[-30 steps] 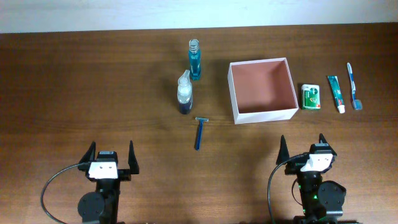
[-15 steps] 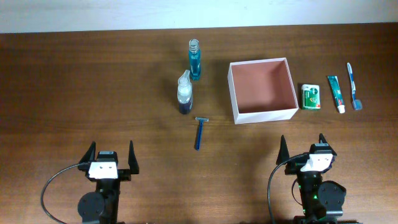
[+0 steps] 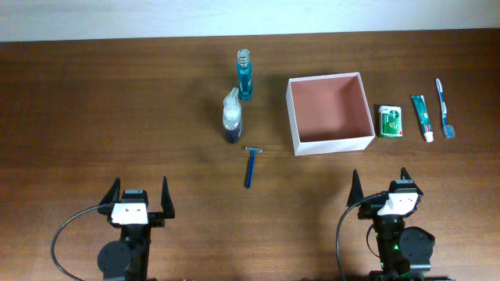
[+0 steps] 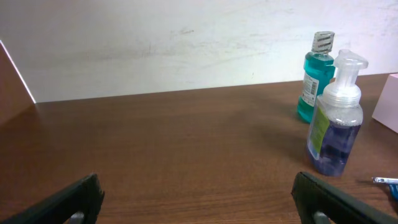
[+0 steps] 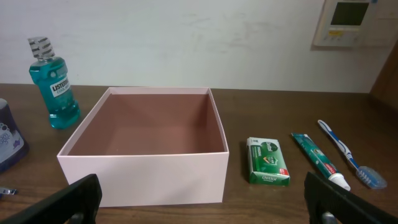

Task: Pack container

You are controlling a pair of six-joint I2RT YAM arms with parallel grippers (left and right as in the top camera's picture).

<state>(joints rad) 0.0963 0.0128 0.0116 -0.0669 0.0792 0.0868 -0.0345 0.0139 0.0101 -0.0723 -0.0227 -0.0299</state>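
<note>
1. The left hand [image 3: 141,186] and right hand [image 3: 380,179] are both gaping wide, holding nothing.
2. The container [image 3: 332,144] is sitting on the tabletop [image 3: 94,101], between a pump bottle [image 3: 232,117] and a green packet [image 3: 391,122].

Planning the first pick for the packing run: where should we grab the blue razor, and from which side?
Mid-handle of the blue razor, straight down from above. It lies flat on the table, handle running near-to-far with the head at the far end, so pinch across the slim handle, left-to-right. The foam pump bottle stands clear beyond the head.
</note>
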